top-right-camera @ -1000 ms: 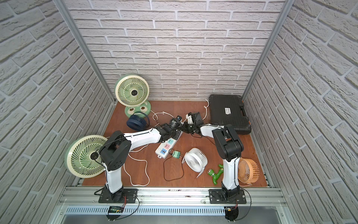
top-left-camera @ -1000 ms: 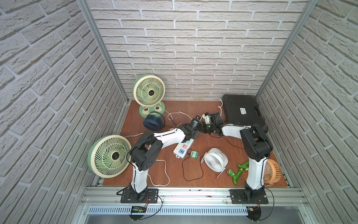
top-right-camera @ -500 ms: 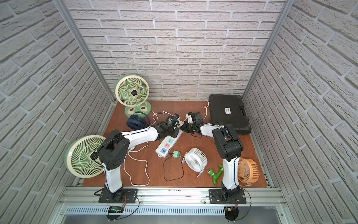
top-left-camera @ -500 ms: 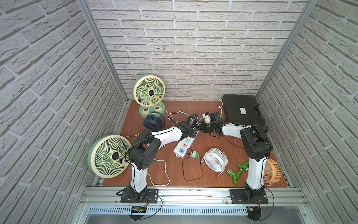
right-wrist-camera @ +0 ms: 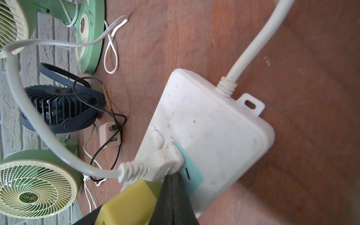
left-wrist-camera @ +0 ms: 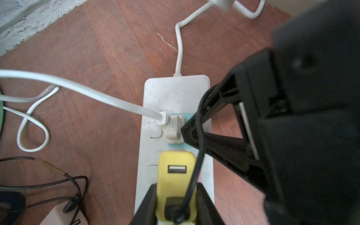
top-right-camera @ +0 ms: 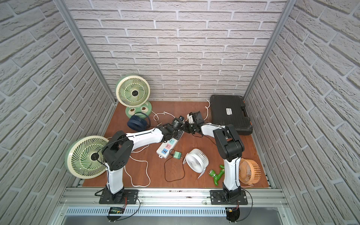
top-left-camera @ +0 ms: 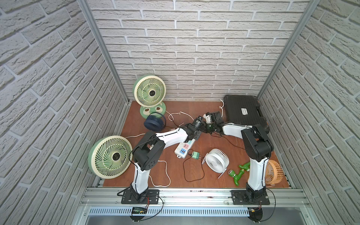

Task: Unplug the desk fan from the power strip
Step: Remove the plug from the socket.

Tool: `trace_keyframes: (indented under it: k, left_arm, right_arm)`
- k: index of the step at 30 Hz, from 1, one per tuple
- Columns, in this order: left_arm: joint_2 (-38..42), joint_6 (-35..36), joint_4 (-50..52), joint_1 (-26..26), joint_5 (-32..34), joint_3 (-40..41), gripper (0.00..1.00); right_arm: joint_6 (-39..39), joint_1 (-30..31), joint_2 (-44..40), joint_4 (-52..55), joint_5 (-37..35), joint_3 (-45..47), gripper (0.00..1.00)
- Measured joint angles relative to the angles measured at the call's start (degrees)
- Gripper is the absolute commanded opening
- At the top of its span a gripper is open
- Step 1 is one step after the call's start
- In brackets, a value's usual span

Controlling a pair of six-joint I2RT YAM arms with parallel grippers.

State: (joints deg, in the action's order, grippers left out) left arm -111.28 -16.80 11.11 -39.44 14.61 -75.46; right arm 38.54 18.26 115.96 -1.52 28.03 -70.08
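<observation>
— Where is the power strip lying?
— It is lying flat on the wooden board, in the middle, between the two arms, with its white cord leaving the far end.
— What is the left gripper doing?
— Its fingers are pinching a yellow adapter from both sides. The adapter is standing on the strip, next to a white plug, with a black cable plugged into it. Whether its prongs are sitting in the socket cannot be told.
— And the right gripper?
— Its jaws are pressing together, and the tip is resting on the teal socket panel, just beside the white plug that is sitting in that panel. A flat white lead is arching away from that plug toward the fans.
</observation>
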Motion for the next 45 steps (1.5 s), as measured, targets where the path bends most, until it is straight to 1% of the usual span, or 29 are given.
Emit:
trace_keyframes:
  k: [3, 5, 8, 12, 14, 17, 22, 24, 26, 31, 33, 36, 41, 43, 45]
  left_arm:
    - [0.9, -1.6, -1.2, 1.7, -3.5, 1.2, 0.00]
    - [1.0, -1.7, -1.2, 1.7, -3.6, 1.2, 0.00]
    - [0.7, -0.3, -0.7, 0.2, -0.8, 0.8, 0.00]
    - [-0.9, 2.4, 1.6, -2.9, 6.3, -1.4, 0.00]
    - [-1.2, 2.6, 2.1, -3.3, 7.4, -1.8, 0.00]
    - [-1.1, 1.6, 2.0, -2.2, 5.4, -1.6, 0.00]
    - [0.9, -2.6, -0.5, 2.0, -3.4, 0.8, 0.00]
    - [0.9, -2.6, -0.5, 2.0, -3.8, 0.8, 0.00]
    - [0.7, -2.0, -0.3, 1.0, -2.1, 0.6, 0.00]
    - [-1.3, 1.6, 2.7, -3.0, 6.8, -2.2, 0.00]
    - [-1.7, 2.0, 3.4, -3.5, 8.0, -2.7, 0.00]
    - [-1.6, 1.2, 3.3, -2.4, 6.0, -2.6, 0.00]
    - [0.8, -2.2, 0.3, 1.3, -2.1, 0.5, 0.00]
    - [0.9, -2.1, 0.4, 1.2, -2.0, 0.5, 0.00]
    - [0.6, -0.8, 1.3, 0.0, 0.5, -0.1, 0.00]
  right_arm:
    - [0.0, 0.0, 0.1, 0.1, 0.0, -0.2, 0.04]
    - [0.0, 0.1, 0.3, 0.0, 0.0, -0.4, 0.04]
    - [0.0, 0.1, 0.5, 0.1, 0.3, -0.6, 0.04]
    - [0.0, 0.1, 0.6, 0.2, 0.5, -0.7, 0.04]
    - [0.0, 0.1, 0.6, 0.2, 0.6, -0.8, 0.04]
    - [0.0, 0.1, 0.7, 0.1, 0.6, -0.8, 0.04]
    - [0.0, 0.1, 0.8, -0.1, 0.6, -0.9, 0.04]
    - [0.0, 0.2, 0.9, -0.3, 0.5, -1.0, 0.04]
    - [0.0, 0.2, 0.9, -0.4, 0.5, -1.0, 0.04]
    - [0.0, 0.2, 0.9, -0.3, 0.8, -1.0, 0.04]
    - [0.0, 0.2, 0.9, -0.2, 0.9, -1.0, 0.04]
    - [0.0, 0.2, 0.9, -0.3, 0.8, -1.0, 0.04]
    - [0.0, 0.2, 1.0, -0.4, 0.7, -1.0, 0.04]
    - [0.0, 0.3, 1.1, -0.6, 0.7, -1.0, 0.04]
    - [0.0, 0.3, 1.1, -0.6, 0.8, -1.0, 0.04]
